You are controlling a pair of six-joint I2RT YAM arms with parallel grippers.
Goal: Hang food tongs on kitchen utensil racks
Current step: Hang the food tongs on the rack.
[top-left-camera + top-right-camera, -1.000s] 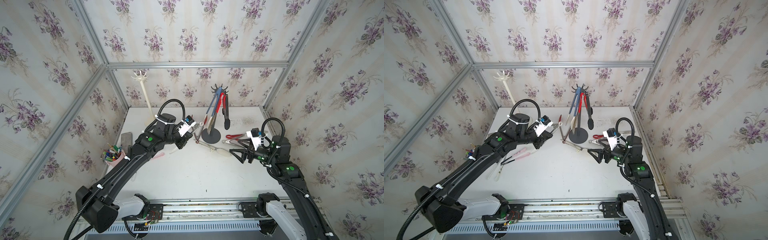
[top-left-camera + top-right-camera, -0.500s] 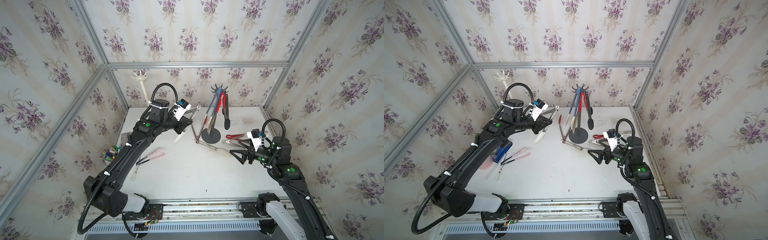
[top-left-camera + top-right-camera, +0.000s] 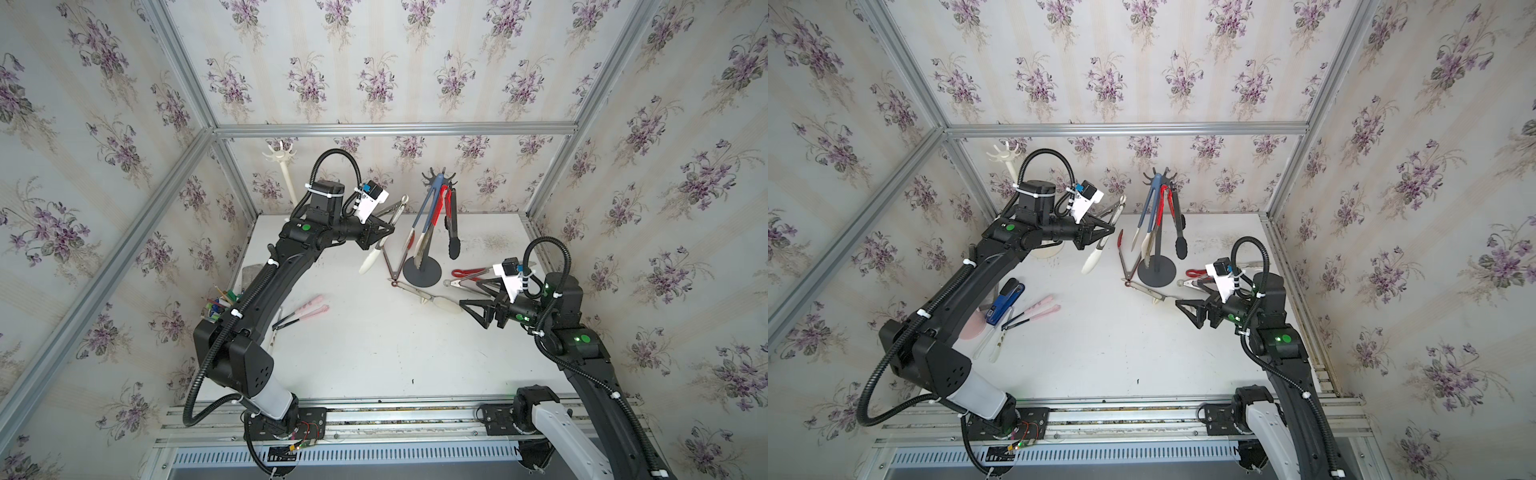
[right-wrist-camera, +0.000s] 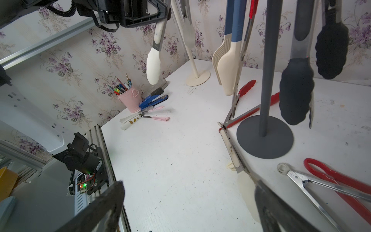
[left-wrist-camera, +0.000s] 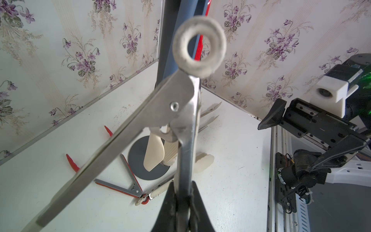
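On the white table the dark grey rack carries three tongs; the cream-white rack in the back corner stands bare. The left gripper is clamped on one arm of steel, white-tipped tongs, aloft between the racks; the right gripper hovers, jaws apart, over loose tongs. The step looks like carrying to a hook (which rack, I cannot tell). Next, the hanging ring must be lowered over an upturned prong.

Tongs aloft, grey rack loaded, cream rack upright
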